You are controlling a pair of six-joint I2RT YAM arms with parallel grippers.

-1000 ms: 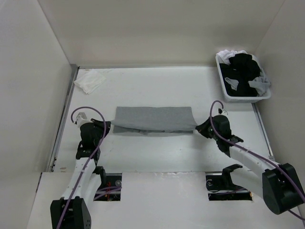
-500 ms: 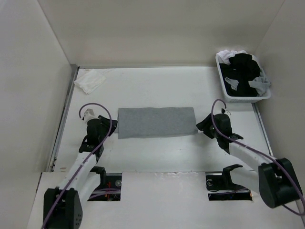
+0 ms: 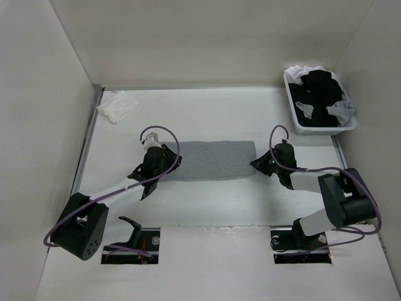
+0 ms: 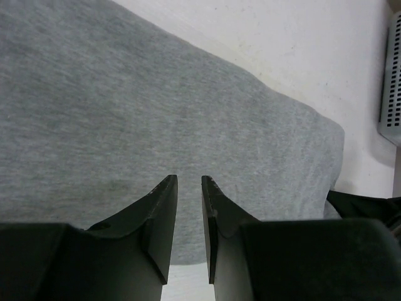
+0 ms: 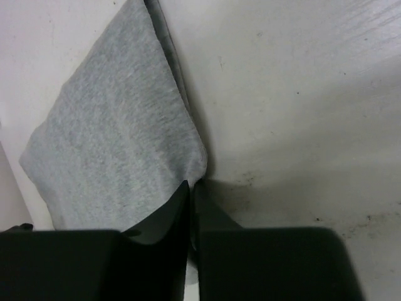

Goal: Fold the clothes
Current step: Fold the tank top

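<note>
Top view: the grey garment (image 3: 216, 160) lies flat on the white counter (image 3: 207, 204), folded into a long rectangle between the two hands. The left hand (image 3: 174, 157) sits over its left end; the right hand (image 3: 255, 164) is at its right end. Well beyond the right hand and to its right, a white basket (image 3: 293, 103) holds black and white garments (image 3: 318, 91). Far beyond the left hand, a small white cloth (image 3: 118, 106) lies crumpled

Left wrist view: the left hand (image 4: 188, 180) hangs just above the grey garment (image 4: 156, 106), its fingers (image 4: 161, 213) parted by a narrow gap with nothing between them. The knit fabric spreads ahead and to both sides. The slotted basket wall (image 4: 393, 94) shows at the far right

Right wrist view: the right hand (image 5: 190, 185) has its fingers drawn almost together, only a dark slit between them. The tips meet the near corner of the grey garment (image 5: 113, 144), which stretches ahead and to the left. Whether they pinch fabric I cannot tell
</note>
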